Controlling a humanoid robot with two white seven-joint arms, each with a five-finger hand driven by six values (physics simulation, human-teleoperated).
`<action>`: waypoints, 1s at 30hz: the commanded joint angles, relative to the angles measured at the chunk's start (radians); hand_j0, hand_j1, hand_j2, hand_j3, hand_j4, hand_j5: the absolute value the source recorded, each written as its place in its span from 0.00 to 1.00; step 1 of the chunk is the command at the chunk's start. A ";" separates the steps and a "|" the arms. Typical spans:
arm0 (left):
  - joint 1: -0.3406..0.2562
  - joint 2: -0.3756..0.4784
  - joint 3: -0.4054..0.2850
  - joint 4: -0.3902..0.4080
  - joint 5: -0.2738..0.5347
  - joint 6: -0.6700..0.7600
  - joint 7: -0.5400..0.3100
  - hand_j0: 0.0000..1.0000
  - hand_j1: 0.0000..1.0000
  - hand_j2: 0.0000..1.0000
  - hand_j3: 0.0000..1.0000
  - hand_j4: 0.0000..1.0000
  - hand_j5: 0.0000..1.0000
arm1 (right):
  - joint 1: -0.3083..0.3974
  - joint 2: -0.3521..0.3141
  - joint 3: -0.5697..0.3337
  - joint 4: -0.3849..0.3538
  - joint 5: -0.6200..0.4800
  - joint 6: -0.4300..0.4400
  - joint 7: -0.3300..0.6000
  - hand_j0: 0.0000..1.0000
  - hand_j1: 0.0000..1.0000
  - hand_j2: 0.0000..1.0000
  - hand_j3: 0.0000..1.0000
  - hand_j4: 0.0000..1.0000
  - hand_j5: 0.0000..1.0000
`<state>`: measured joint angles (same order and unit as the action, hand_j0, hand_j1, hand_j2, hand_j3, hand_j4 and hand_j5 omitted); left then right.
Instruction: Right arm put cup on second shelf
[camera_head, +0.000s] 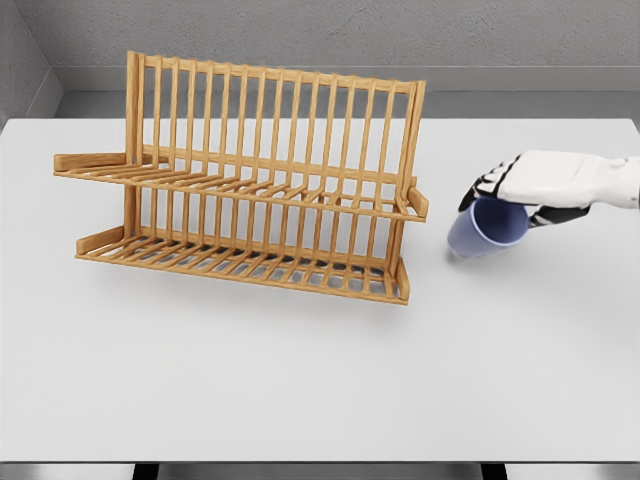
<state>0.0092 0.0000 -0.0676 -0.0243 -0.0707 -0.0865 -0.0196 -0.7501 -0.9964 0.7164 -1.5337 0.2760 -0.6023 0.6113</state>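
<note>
A blue-violet cup (487, 229) is held tilted just above the white table, its open mouth facing the camera and up-right. My right hand (510, 197) comes in from the right edge and is shut on the cup from above, its dark fingers (482, 186) wrapped over the rim. The wooden two-shelf rack (250, 185) stands at centre left. Its upper shelf (230, 185) and lower shelf (240, 262) both carry nothing. The cup is to the right of the rack's right end, roughly level with the upper shelf's end. The left arm does not show.
The white table (320, 380) spreads wide in front of the rack and under the cup. A grey wall and floor strip run behind the table's far edge. The rack's tall slatted back (280, 110) rises behind both shelves.
</note>
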 joint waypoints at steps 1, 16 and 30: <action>0.000 0.000 0.000 0.000 0.000 0.001 0.001 1.00 1.00 1.00 1.00 1.00 1.00 | 0.000 -0.013 -0.009 -0.008 -0.006 0.003 0.000 0.60 0.60 0.60 0.60 0.60 0.60; 0.000 0.000 0.000 0.000 0.000 0.001 0.000 1.00 1.00 1.00 1.00 1.00 1.00 | 0.000 -0.050 -0.103 -0.040 -0.009 0.004 0.000 0.61 0.61 0.61 0.61 0.61 0.61; 0.000 0.000 0.000 0.000 0.000 0.001 0.000 1.00 1.00 1.00 1.00 1.00 1.00 | 0.000 -0.067 -0.169 -0.083 -0.011 0.001 0.000 0.61 0.61 0.61 0.61 0.61 0.61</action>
<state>0.0092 0.0000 -0.0676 -0.0244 -0.0707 -0.0865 -0.0196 -0.7501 -1.0585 0.5610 -1.6071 0.2693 -0.6030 0.6117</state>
